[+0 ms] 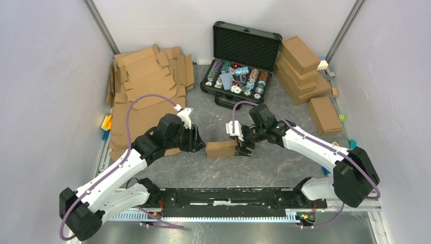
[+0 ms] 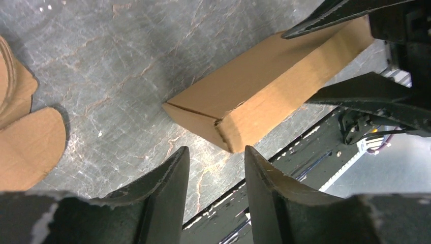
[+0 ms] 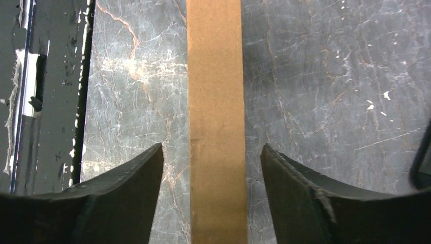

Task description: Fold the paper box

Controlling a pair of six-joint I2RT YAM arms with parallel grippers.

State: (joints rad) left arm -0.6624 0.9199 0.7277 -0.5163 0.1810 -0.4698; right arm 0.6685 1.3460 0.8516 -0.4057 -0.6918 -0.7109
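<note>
Right black fingers [image 3: 127, 193], apart, are straddling the closed brown corrugated-cardboard box [image 3: 216, 76] lying centrally on the surface [image 3: 325, 76]; left fingers [image 2: 162, 193], apart, are hovering at its 9 o'clock end. Folding seems to be finishing; next, lifting clear without snagging.

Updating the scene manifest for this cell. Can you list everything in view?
paper box: 1, brown, folded, table centre between the grippers
flat cardboard blanks: pile, count unclear, brown, far left
finished cardboard boxes: a stack plus one apart, brown, far right
chip case: 1, black, open, back centre
poker chips: many, multicoloured, inside the case
small blocks: a few, mixed colours, table edges
table: 1, grey marble
left gripper: 1, black, open, just short of the box's end
right gripper: 1, black, open, straddling the box
</note>
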